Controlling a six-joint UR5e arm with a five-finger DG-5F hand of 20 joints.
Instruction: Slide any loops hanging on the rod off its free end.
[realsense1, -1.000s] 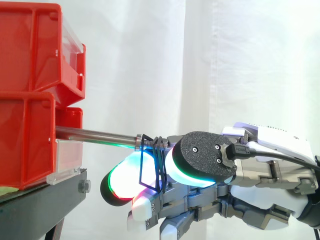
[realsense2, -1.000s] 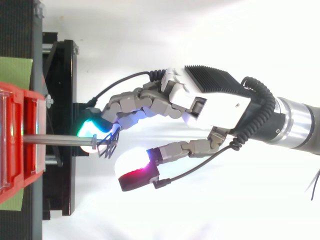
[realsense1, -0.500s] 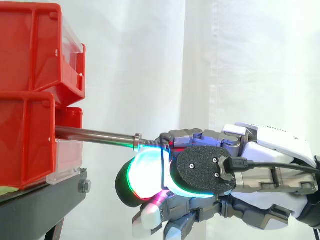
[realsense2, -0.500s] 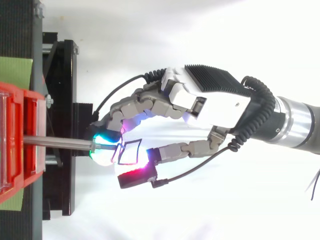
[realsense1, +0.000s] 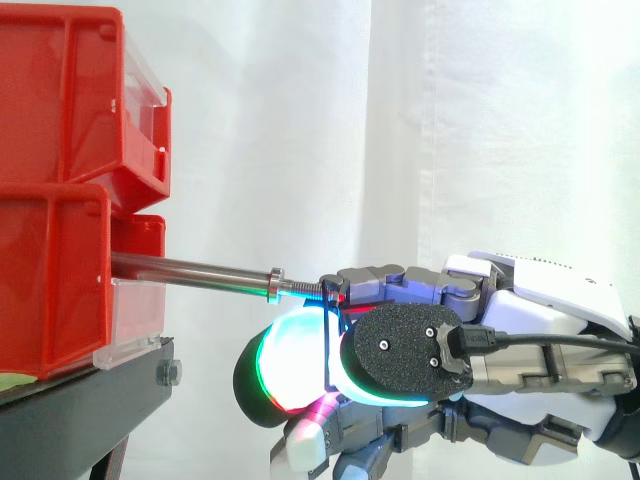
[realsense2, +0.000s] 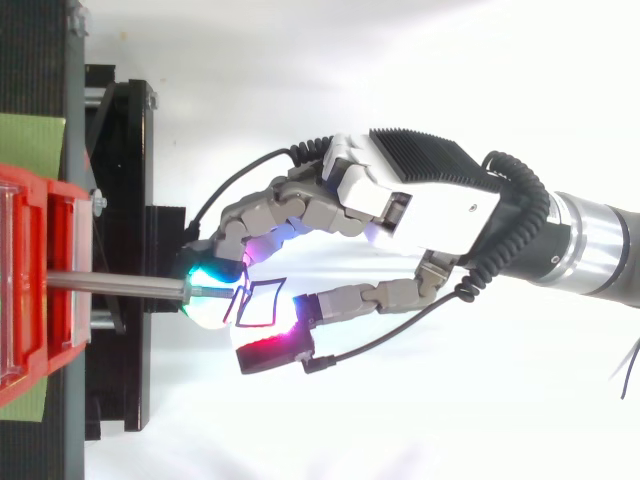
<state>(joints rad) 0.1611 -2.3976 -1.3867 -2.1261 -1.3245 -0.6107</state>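
Observation:
A steel rod (realsense1: 190, 268) sticks out rightward from the lower red bin (realsense1: 55, 290), with a small collar (realsense1: 275, 280) near its free end. Thin dark wire loops (realsense1: 328, 310) hang at the rod's very tip, past the collar. From above the loops (realsense2: 248, 305) look like small dark rectangles just beyond the rod (realsense2: 120, 283). My hand (realsense1: 540, 330) comes in from the right, its fingers curled round the rod's tip. The loops are pinched between a glowing fingertip (realsense1: 290, 365) and the black-backed thumb pad (realsense1: 405, 345). I cannot tell whether the loops still hook the tip.
Two red bins (realsense1: 60, 110) are stacked on a black stand (realsense1: 90, 400) at the left, before a white curtain. The stand (realsense2: 125, 200) reaches under the rod's inner half. A green strip (realsense2: 30, 145) lies beside the bins.
The loops slid from beside the collar out to the rod's tip. My hand closed in on them.

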